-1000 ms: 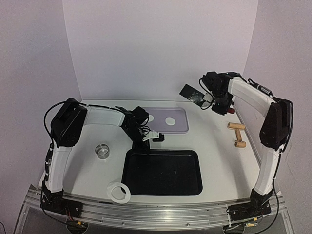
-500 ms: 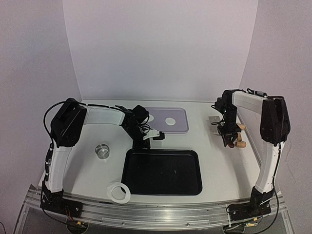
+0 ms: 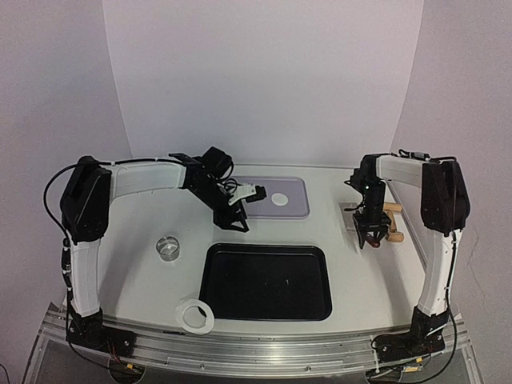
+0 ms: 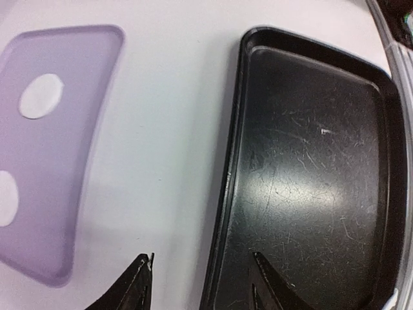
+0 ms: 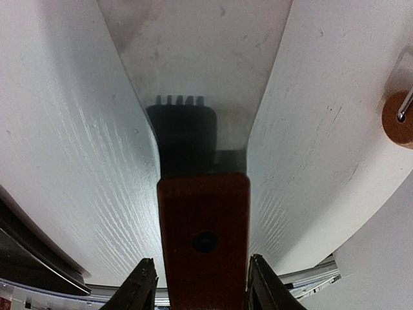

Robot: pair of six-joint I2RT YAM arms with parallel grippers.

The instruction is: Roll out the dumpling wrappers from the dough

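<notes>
Two wrappers [image 4: 40,95] are finished on the mat [image 4: 64,161]; left gripper [image 4: 202,258] is held open, empty; right gripper is opening around the scraper's handle.

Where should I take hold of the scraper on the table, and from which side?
Grip the scraper by its red-brown handle from straight above, pinching the two long sides. They are straight and parallel and stand up from the table; the metal blade is thin and lies flat, giving nothing to pinch.
</notes>
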